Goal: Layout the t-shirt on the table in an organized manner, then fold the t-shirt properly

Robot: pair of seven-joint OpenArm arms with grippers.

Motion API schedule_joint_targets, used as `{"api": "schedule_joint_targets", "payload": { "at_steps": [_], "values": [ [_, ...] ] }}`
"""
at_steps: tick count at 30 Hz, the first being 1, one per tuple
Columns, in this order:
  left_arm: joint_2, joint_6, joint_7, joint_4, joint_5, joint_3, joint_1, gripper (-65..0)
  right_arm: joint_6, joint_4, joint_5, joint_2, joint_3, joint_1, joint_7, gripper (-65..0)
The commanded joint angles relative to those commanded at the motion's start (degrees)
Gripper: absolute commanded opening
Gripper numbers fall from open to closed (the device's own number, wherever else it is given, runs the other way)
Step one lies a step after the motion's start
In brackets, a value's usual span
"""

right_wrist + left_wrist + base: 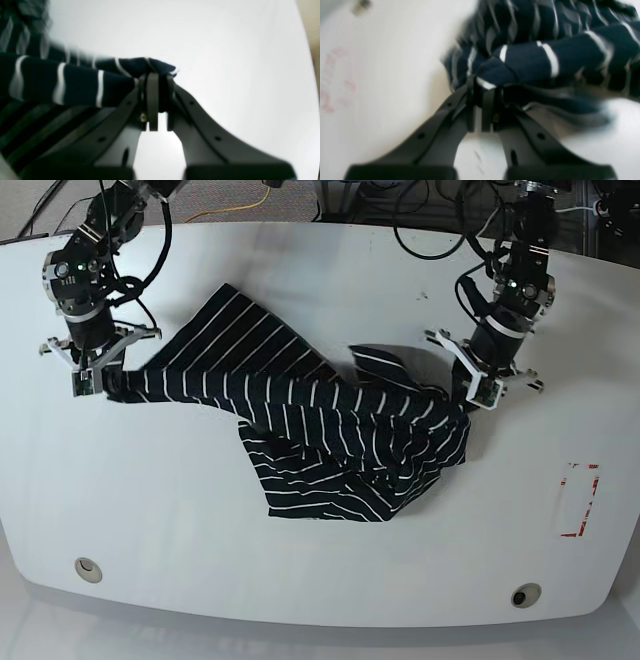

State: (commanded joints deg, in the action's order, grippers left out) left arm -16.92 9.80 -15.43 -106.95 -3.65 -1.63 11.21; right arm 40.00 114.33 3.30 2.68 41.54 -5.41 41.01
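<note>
Left claw [483,93], left wrist view: jaws clenched on a bunched fold of the t-shirt [545,57], dark cloth with thin white stripes. Fabric drapes away from the pinch toward the upper right, blurred. White counter [395,75] to the left, with a faint red marking [337,77] and a small hole [361,6] near the top edge.

Right wrist view: right claw [156,82] likewise clamped, a corner of the t-shirt [75,82] caught between its jaws. Cloth runs off to the left in a taut band; bare counter [225,50] beyond.

Base view: the right claw [90,380] holds one end of the shirt at this view's left, and the left claw [470,395] holds it at the right. T-shirt [320,430] lies mid-counter [300,590], stretched in a strip between the two grips, the rest crumpled and folded over itself below and right of centre. One flap points toward the far edge. Sleeves and neckline cannot be made out.

Judgement on progress: early. Both grips are secured and a spreading pull looks under way, but the shirt is not flat or squared. Laying out remains unfinished; no fold has begun.
</note>
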Motion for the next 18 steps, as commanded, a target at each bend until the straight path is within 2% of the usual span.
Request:
{"api": "schedule_joint_targets", "payload": {
  "at_steps": [7,14,18],
  "values": [
    [-2.5,0.0,0.0,-0.1,-0.1,0.9,-6.3,-65.0,0.0,-0.3,-0.1,2.0,-3.3,5.0,0.0,-65.0],
    [-2.6,0.0,-0.2,-2.6,0.2,1.6,-13.2,-64.7,0.0,-0.1,-0.1,4.8,-6.1,10.4,0.1,-65.0],
    [-3.3,0.0,-2.3,-2.9,0.3,1.6,-18.5,-64.7,0.0,-0.3,-0.1,6.2,-6.2,14.3,0.1,-65.0]
  ]
}}
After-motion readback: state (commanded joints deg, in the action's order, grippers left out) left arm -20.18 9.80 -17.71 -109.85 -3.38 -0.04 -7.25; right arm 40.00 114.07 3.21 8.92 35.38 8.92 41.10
